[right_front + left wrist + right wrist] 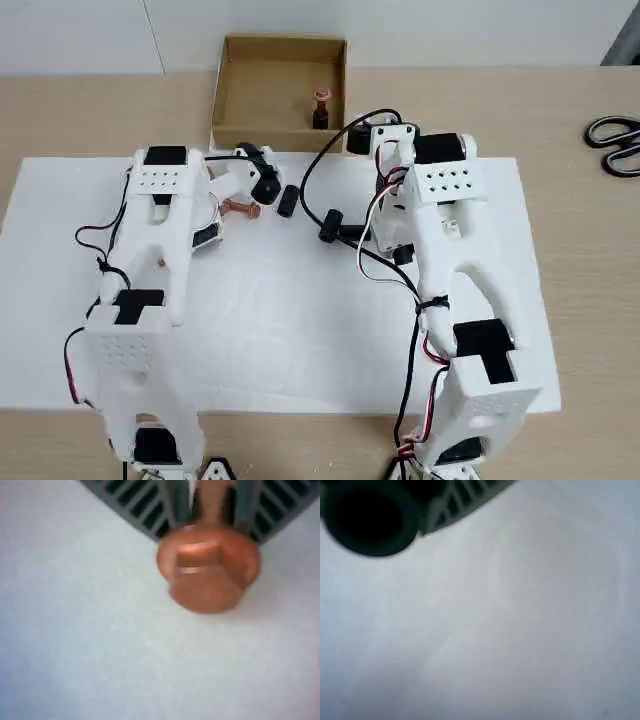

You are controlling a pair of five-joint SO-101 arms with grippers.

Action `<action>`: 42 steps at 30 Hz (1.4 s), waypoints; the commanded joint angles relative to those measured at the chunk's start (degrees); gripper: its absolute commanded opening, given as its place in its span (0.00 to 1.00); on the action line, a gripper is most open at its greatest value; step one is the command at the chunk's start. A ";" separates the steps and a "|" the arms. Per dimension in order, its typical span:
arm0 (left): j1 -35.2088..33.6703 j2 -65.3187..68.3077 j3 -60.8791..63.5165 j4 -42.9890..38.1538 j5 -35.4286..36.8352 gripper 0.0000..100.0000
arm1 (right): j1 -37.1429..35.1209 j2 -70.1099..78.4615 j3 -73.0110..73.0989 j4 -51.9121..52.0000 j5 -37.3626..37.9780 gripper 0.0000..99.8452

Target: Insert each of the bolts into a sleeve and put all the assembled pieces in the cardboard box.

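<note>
**On the white mat, each arm is gripping one half of a pair**

Toward the far left of the white mat (280, 330), the left gripper (243, 207) is holding a copper bolt (240, 209) low over the sheet. In the left wrist view its ribbed grey fingers (135, 500) are pressing together on the bolt's shank, and the round head (207, 567) is sticking out below them, just above the mat.

Right of it, near the middle of the mat, the right gripper (335, 228) is carrying a black sleeve (330, 222). The right wrist view is showing that sleeve (367, 517) end-on with its dark bore open to the camera. One ribbed finger (455, 502) is lying tight against its side, so the fingers are looking clamped on it.

Between the two grippers, a loose sleeve (287, 200) is lying on the mat, apart from both and a little nearer the bolt.

At the far edge of the mat, the cardboard box (228, 90) is sitting open on the wooden surface (580, 250). Inside it, close to its right wall, an assembled piece (320, 108) is lying flat, with a copper head on the far side of a black sleeve.

Far off to the right, a pair of scissors (613, 145) is lying on the bare surface, well apart from the mat.
</note>
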 commanded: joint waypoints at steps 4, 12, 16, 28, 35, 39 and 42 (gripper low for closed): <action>2.99 -0.62 -2.77 5.19 0.79 0.05 | 0.40 -0.40 -1.05 0.04 0.62 0.00; 2.55 -0.62 -11.91 14.24 2.20 0.03 | 0.40 -0.57 -1.05 0.04 0.62 0.00; 2.55 -0.62 -13.23 14.42 3.69 0.03 | 0.40 -0.57 -1.05 0.04 0.70 0.00; 2.73 -8.35 -12.26 14.42 6.15 0.03 | 0.48 -0.57 -1.05 0.84 0.70 0.00; 2.55 -9.49 -3.30 8.79 6.15 0.03 | 0.40 -0.57 -1.05 0.84 0.70 0.00; 2.55 -9.49 0.84 2.99 9.93 0.03 | 0.40 -0.48 -1.05 0.84 0.70 0.00; 2.55 -9.49 2.68 0.70 11.08 0.05 | 0.40 -0.48 -1.05 1.10 0.70 0.00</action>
